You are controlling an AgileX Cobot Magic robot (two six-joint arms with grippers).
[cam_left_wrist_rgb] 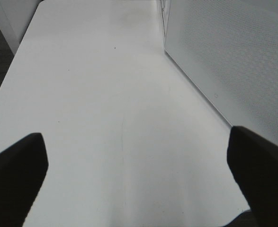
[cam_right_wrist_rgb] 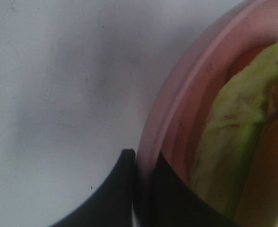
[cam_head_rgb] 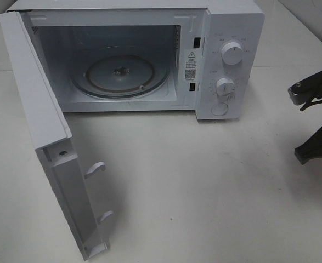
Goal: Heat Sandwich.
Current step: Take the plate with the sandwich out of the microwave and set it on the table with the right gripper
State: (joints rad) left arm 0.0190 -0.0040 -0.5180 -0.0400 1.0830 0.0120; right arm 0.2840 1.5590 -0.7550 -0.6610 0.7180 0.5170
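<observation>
Right gripper [cam_right_wrist_rgb: 141, 189] pinches the pink plate [cam_right_wrist_rgb: 176, 113] rim, sandwich [cam_right_wrist_rgb: 233, 137] on it (edge grip only); plate could tilt, sandwich slide off; left gripper [cam_left_wrist_rgb: 139, 175] apart, empty, beside microwave [cam_head_rgb: 226, 33].

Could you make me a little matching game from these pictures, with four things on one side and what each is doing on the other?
Things:
1. microwave door
2. glass turntable
3. left end effector
4. right end effector

States:
A. shut on the rim of the pink plate
B. swung wide open
C. open, over bare table
D. bare, nothing on it

Pairs: 1-B, 2-D, 3-C, 4-A
</observation>
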